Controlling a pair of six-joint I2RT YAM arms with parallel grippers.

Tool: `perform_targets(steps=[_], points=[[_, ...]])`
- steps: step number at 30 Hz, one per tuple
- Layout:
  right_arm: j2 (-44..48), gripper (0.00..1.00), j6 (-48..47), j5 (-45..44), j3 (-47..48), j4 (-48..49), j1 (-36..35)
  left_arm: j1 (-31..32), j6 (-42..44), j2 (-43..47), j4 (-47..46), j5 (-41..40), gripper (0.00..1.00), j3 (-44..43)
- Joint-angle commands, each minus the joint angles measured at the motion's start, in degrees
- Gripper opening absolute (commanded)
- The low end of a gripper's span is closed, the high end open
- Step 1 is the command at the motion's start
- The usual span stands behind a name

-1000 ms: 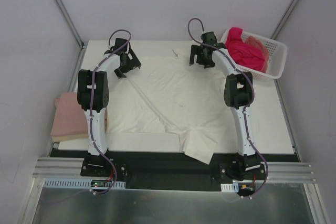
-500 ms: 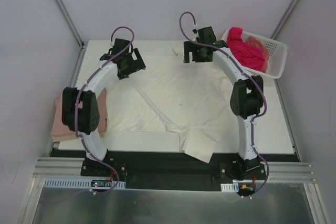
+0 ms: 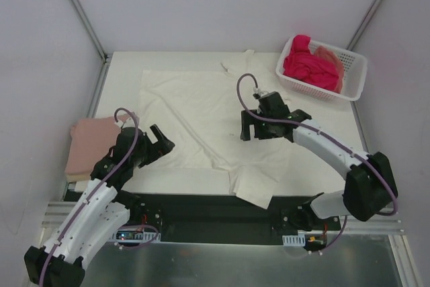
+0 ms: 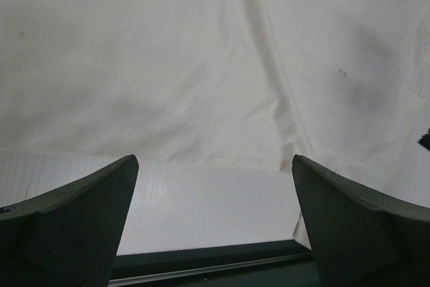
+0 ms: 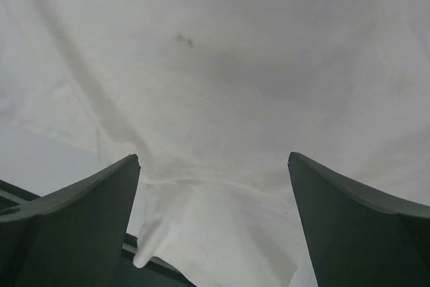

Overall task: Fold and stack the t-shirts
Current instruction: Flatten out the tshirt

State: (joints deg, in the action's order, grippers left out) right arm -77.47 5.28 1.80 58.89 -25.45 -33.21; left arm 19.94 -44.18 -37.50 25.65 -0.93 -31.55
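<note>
Top external camera: high, behind the arm bases (image 3: 124, 216), looking down and forward over the whole white worktop (image 3: 336, 159). Left wrist camera: very close, low over the cream-white cloth t-shirt (image 3: 201, 105), facing its near hem and the worktop's dark front edge (image 4: 201, 260). Right wrist camera: equally close, same facing, further right. All three share the shirt; both wrist views catch that front edge.
</note>
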Motion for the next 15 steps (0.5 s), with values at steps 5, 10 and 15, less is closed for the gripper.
perform_targets(steps=[5,10,15], points=[[-11.89,0.97,4.04,-3.19,-1.76,0.23,-0.19,0.62,-4.42,2.97,0.28,-0.04,0.99,3.69],[-16.13,0.97,4.83,-5.67,-2.46,0.49,1.04,0.62,-4.86,-2.58,1.16,-1.09,0.99,3.07],[-16.4,0.97,5.09,-6.99,-5.8,0.93,5.17,0.62,-6.26,-4.43,3.17,-3.72,0.99,2.64]])
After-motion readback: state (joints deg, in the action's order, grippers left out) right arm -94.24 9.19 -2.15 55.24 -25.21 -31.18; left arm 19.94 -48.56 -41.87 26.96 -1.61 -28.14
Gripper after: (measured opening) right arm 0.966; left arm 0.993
